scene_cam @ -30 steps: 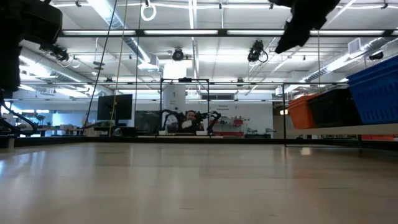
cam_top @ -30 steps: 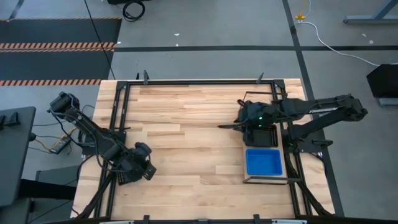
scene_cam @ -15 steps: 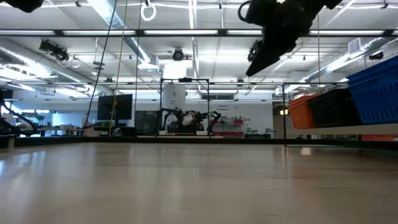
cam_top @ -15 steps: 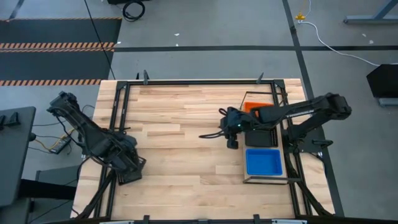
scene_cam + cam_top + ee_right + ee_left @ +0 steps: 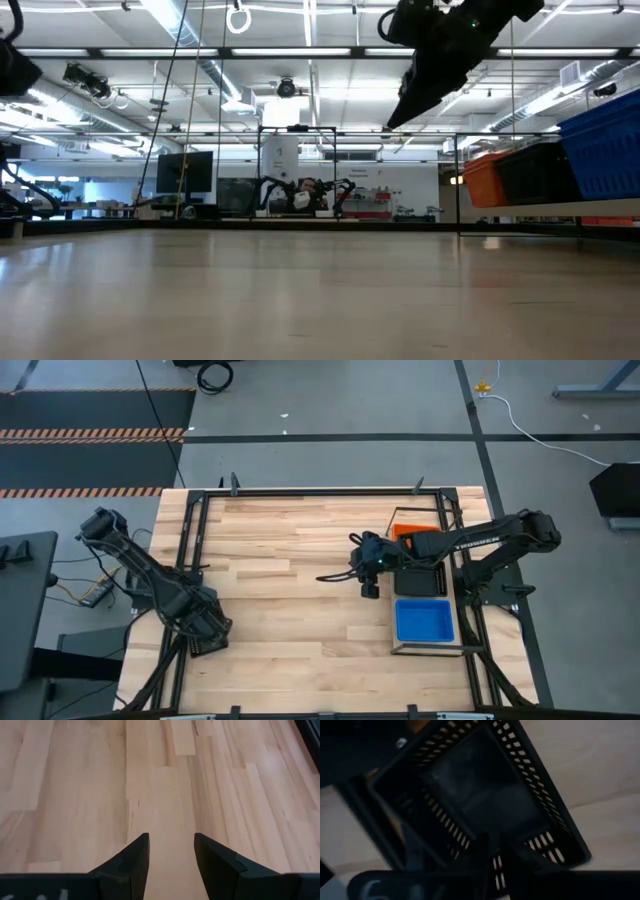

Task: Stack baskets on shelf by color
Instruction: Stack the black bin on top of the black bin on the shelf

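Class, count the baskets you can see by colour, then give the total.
Orange basket: 1
Blue basket: 1
Black basket: 2 (one on the shelf, one held by the left gripper)
Total: 4 baskets in view

My table (image 5: 300,560) is pale wood planks. At its right edge stands the shelf (image 5: 455,610) — on it orange (image 5: 402,532), black (image 5: 425,578) and blue (image 5: 424,622) baskets.
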You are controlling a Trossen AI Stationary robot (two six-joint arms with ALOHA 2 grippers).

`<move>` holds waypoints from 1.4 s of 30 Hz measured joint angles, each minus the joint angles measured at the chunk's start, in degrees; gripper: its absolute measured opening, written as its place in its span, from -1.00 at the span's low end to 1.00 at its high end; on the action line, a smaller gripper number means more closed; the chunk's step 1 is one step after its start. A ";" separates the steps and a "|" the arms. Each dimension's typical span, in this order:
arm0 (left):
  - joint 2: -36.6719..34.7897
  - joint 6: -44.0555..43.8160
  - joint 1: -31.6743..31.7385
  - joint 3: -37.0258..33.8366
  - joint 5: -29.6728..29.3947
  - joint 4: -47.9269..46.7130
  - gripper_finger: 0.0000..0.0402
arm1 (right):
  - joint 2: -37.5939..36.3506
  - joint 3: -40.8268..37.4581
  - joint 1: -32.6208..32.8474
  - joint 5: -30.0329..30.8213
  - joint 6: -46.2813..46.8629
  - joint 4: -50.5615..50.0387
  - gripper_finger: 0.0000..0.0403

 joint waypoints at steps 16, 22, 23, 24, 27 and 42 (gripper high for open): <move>-0.01 30.29 14.98 -16.78 -7.92 23.64 -0.74 | -1.13 0.01 1.96 -1.11 6.06 -0.02 -0.19; -0.01 58.24 19.87 -15.17 -17.41 46.18 -0.74 | -1.11 0.00 2.83 -1.06 6.06 -0.04 -0.19; -0.02 60.10 20.64 -14.49 -18.16 47.06 -0.74 | -1.11 0.00 2.92 -1.00 6.08 -0.04 -0.19; -0.02 61.39 21.40 -13.82 -18.64 46.97 -0.74 | -1.11 0.00 3.06 -0.99 6.24 -0.04 -0.19; -0.02 63.30 23.09 -11.76 -18.90 44.55 -0.74 | -1.11 0.00 3.51 -1.00 6.69 0.25 -0.19; 0.00 55.14 16.92 -4.45 -9.67 31.09 -0.62 | -1.09 0.00 5.48 -1.02 6.54 2.61 -0.19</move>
